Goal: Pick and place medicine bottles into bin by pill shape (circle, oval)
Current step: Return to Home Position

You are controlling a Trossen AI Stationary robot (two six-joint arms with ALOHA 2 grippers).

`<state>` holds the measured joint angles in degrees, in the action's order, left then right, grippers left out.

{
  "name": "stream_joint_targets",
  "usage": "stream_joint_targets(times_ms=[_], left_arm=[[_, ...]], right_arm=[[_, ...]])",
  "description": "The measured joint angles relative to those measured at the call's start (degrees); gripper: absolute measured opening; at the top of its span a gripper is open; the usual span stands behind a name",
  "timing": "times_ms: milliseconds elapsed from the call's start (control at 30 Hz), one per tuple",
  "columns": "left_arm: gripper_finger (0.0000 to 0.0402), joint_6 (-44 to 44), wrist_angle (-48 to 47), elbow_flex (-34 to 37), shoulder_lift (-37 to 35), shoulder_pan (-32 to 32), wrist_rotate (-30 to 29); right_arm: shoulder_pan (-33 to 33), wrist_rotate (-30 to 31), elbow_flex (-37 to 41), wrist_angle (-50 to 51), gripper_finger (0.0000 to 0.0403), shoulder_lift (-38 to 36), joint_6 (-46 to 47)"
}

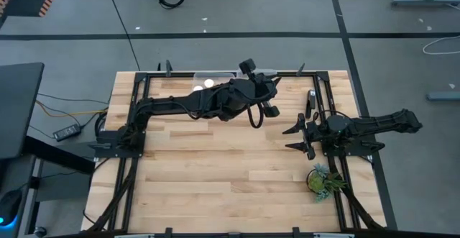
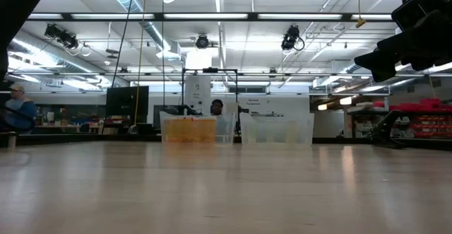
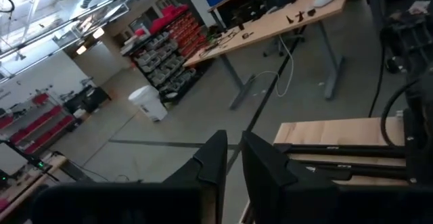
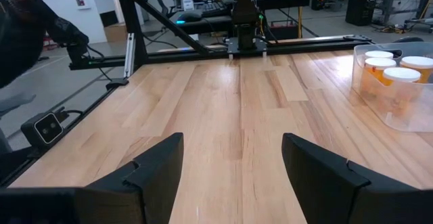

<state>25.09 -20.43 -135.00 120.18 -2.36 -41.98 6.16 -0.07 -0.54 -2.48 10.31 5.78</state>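
Though apart, left claw, right claw; two bins; four capped bottles.

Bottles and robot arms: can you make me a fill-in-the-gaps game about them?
The medicine bottles have ___ caps. They stand inside a clear ___ on the table. The right gripper is wide ___ and empty; the left gripper is empty too. The green plant sits beside the ___ arm.
Missing words: white, bin, open, right.

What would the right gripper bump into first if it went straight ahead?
Probably nothing soon: the open right gripper faces bare table; far ahead, apparently, the left arm's base. The bin of bottles lies off to one side.
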Motion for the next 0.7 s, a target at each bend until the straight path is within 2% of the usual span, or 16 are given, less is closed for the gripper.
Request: stream_joint_targets(times_ms=[200,333,567,700], left_arm=[[0.0063,2.61,-0.04,0.04,-0.76,0.93,0.02],[0.0062,0.95,-1.51,0.04,-3.7,0.91,0.94],[0.0056,-5.45,-10.14,0.03,-8.78,1.01,5.97],[0.0063,-7.99,-13.48,-0.07,-11.02,0.18,11.47]], right_arm=[[0.01,-0.01,0.0,0.02,0.0257,0.02,0.0],[-0.01,-0.01,0.0,0.04,0.0257,0.04,0.0],[-0.01,0.01,0.0,0.22,0.0257,0.07,0.0],[-0.01,0.01,0.0,0.42,0.0257,0.07,0.0]])
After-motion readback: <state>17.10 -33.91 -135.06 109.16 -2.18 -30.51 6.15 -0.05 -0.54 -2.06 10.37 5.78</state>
